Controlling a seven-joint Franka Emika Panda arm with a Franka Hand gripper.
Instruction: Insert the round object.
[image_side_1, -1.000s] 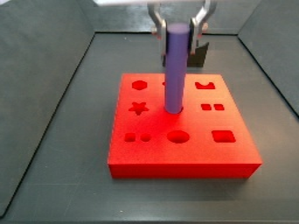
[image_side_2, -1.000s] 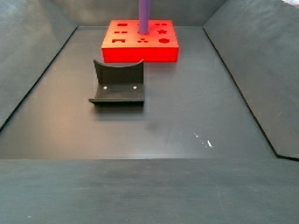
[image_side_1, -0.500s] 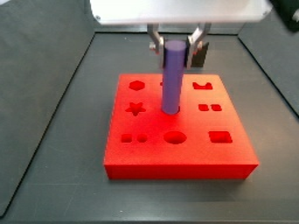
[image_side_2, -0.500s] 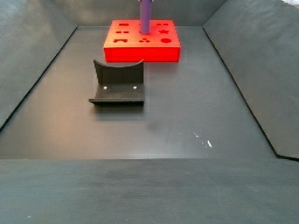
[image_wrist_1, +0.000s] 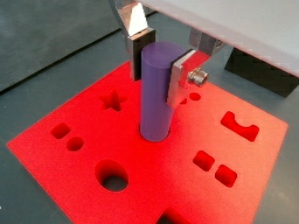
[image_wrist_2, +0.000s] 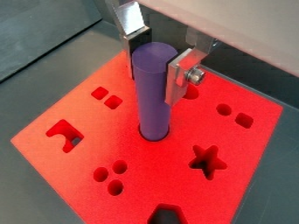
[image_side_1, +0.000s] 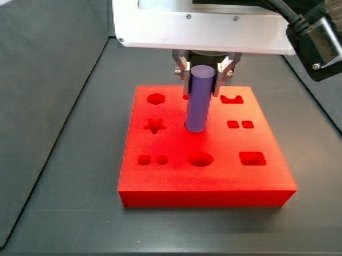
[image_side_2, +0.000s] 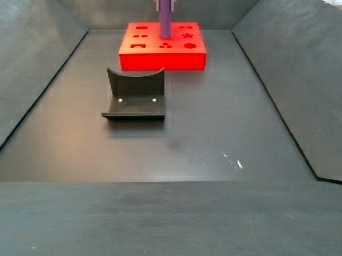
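The purple round object (image_side_1: 198, 100) stands upright with its lower end in a round hole at the middle of the red block (image_side_1: 201, 190). It shows the same way in both wrist views (image_wrist_1: 156, 96) (image_wrist_2: 152, 92). My gripper (image_side_1: 201, 68) is right above the block, shut on the peg's top. The silver fingers (image_wrist_1: 183, 73) press it from both sides, also in a wrist view (image_wrist_2: 158, 61). In a side view the peg (image_side_2: 164, 15) and the tips of the gripper's fingers show above the far red block (image_side_2: 160, 62), at the top edge of the frame.
The block has other cutouts: a second round hole (image_side_1: 202, 158), a star (image_side_1: 155, 125), a hexagon (image_side_1: 156, 98) and a square (image_side_1: 254, 157). The dark fixture (image_side_2: 134, 95) stands on the grey floor apart from the block. Grey walls enclose the floor.
The gripper has come down with the peg. The peg's top is much lower and less of its length shows above the block.
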